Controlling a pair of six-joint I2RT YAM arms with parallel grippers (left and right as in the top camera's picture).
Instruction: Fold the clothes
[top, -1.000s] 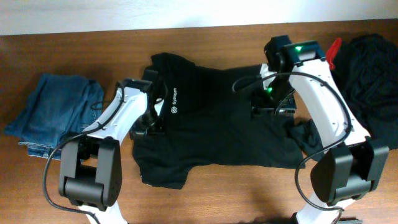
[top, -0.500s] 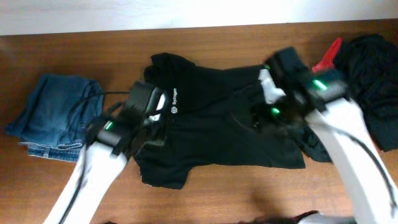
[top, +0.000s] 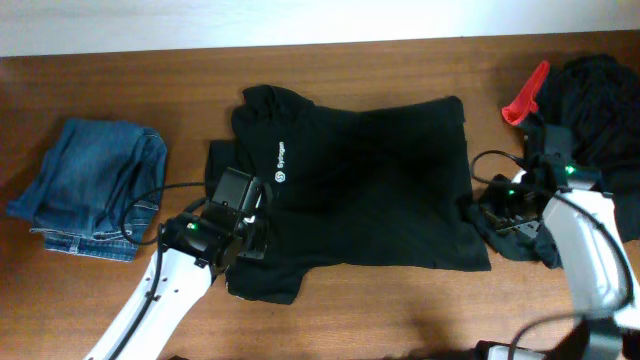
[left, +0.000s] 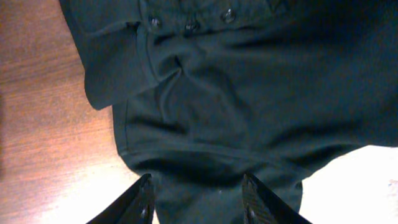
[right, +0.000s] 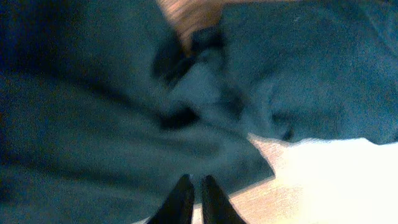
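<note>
Black shirt (top: 370, 190) flat, long axis crosswise, collar leftward, left hand (left: 198, 190) apart, right hand (right: 195, 185) together.

This looks like a robot lab or test bench set up for laundry work. A left arm (top: 160, 290) and a right arm (top: 590, 240), white with black joints, reach in from the near edge over a brown wooden worktop (top: 380, 300). Loose black cables (top: 150, 195) loop off them and small green lights (top: 190, 226) glow at their wrists. A plain white wall (top: 300, 20) runs behind. On the worktop lie a black shirt (top: 370, 190) spread flat, folded jeans (top: 95, 185), and a dark heap (top: 600, 100) beside a red piece (top: 525, 90).
</note>
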